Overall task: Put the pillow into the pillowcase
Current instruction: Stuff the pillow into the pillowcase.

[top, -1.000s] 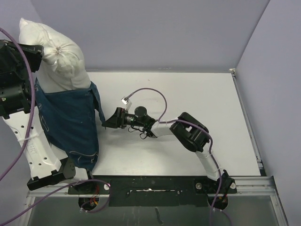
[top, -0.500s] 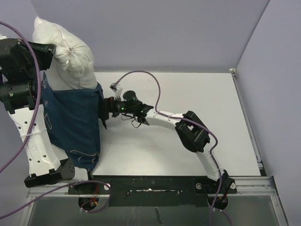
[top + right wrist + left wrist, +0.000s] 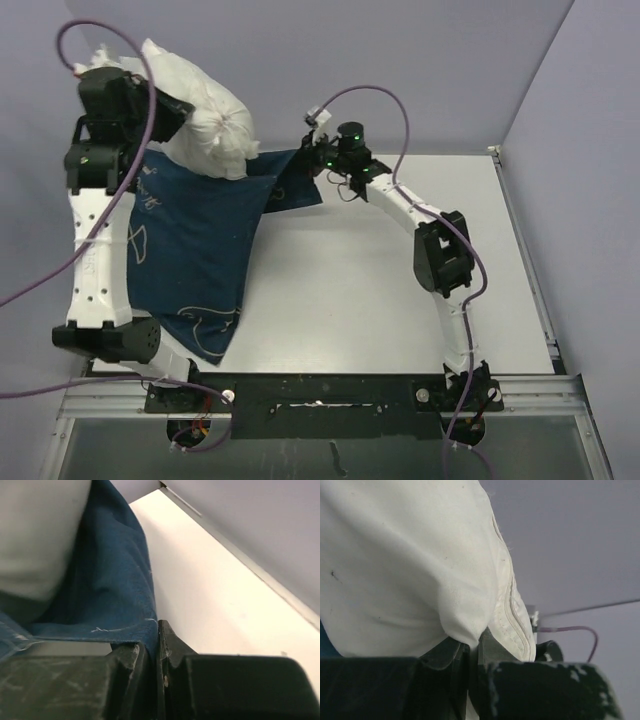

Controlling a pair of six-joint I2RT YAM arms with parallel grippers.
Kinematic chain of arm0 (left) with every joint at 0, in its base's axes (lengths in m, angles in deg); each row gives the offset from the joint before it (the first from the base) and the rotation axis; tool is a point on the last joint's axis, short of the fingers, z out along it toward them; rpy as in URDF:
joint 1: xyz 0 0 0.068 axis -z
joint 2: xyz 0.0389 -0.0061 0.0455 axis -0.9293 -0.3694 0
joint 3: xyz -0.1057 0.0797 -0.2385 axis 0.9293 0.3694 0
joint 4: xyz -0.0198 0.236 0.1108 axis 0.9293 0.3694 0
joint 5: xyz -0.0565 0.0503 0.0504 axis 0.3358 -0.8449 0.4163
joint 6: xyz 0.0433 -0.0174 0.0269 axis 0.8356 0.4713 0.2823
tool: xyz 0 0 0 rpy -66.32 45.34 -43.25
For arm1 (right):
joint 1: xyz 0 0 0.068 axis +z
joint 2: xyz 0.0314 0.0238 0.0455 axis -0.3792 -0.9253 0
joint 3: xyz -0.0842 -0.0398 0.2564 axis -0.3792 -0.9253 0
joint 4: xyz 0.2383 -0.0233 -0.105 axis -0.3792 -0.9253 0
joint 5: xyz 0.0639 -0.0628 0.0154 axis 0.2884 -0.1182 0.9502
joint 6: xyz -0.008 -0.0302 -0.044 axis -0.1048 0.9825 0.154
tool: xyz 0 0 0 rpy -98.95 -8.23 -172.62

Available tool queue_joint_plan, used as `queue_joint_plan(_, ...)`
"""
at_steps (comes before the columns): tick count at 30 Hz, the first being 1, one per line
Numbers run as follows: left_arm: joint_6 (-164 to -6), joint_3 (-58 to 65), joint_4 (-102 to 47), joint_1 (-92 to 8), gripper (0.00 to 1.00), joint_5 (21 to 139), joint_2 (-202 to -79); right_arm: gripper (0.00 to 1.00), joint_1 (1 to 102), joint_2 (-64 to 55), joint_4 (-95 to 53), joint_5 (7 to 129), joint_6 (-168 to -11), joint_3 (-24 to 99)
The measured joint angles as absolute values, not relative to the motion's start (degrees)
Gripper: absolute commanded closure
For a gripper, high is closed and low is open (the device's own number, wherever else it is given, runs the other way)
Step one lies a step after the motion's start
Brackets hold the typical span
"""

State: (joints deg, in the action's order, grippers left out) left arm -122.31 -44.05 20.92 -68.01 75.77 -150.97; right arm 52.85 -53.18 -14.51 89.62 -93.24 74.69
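Note:
The white pillow [image 3: 205,125] hangs high at the back left, its upper end sticking out of the navy pillowcase [image 3: 195,240], which drapes down to the table's near-left corner. My left gripper [image 3: 165,108] is shut on a fold of the pillow [image 3: 410,555], the jaws [image 3: 474,647] pinching white fabric. My right gripper [image 3: 308,157] is raised at the back centre, shut on the pillowcase's rim and pulling it out to the right. In the right wrist view the jaws [image 3: 158,635] clamp blue cloth [image 3: 110,580], with the pillow [image 3: 35,535] behind it.
The white table [image 3: 400,280] lies below both arms. A metal rail [image 3: 525,250] runs along its right edge and a black mounting bar [image 3: 320,395] along the near edge. Purple cables [image 3: 370,95] loop over the arms. Grey walls close in behind and at the right.
The right gripper has shut on the pillowcase's rim and lifted it up and back-right. The left arm has swung right with the pillow, and the case's mouth is now stretched wide.

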Motion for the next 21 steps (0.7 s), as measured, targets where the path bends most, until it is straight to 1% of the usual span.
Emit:
queue_joint_plan(3, -116.52, -47.03, 20.73, -62.37, 1.0, 75.18, -158.64, 1.0, 47.67, -50.86, -16.91, 97.12, -86.75, 73.9)
queue_joint_plan(5, -112.78, -51.25, 20.53, -58.37, 1.0, 75.33, -166.38, 1.0, 45.05, -46.12, -17.74, 99.83, -80.6, 69.05)
queue_joint_plan(8, -107.41, -62.26, 23.04, -53.23, 1.0, 75.79, -180.11, 1.0, 43.63, -37.94, -20.8, 101.29, -72.85, 63.81)
queue_joint_plan(10, -104.28, -70.92, 26.04, -50.61, 1.0, 76.77, -189.13, 1.0, 43.04, -34.36, -22.42, 101.27, -69.15, 63.59)
queue_joint_plan(12, -101.79, -75.51, 27.74, -49.06, 1.0, 78.08, -194.49, 1.0, 41.81, -31.54, -24.3, 101.31, -66.05, 63.59)
queue_joint_plan(14, -99.71, -75.92, 28.77, -48.07, 1.0, 79.7, -196.56, 1.0, 39.06, -29.86, -25.59, 101.36, -63.1, 63.37)
queue_joint_plan(16, -97.53, -72.36, 28.38, -47.24, 1.0, 82.24, -196.56, 1.0, 36.19, -28.85, -26.09, 101.07, -59.64, 62.1)
queue_joint_plan(21, -93.37, -61.47, 24.83, -44.68, 1.0, 89.6, -196.15, 1.0, 31.15, -26.25, -26.92, 98.69, -48.15, 51.13)
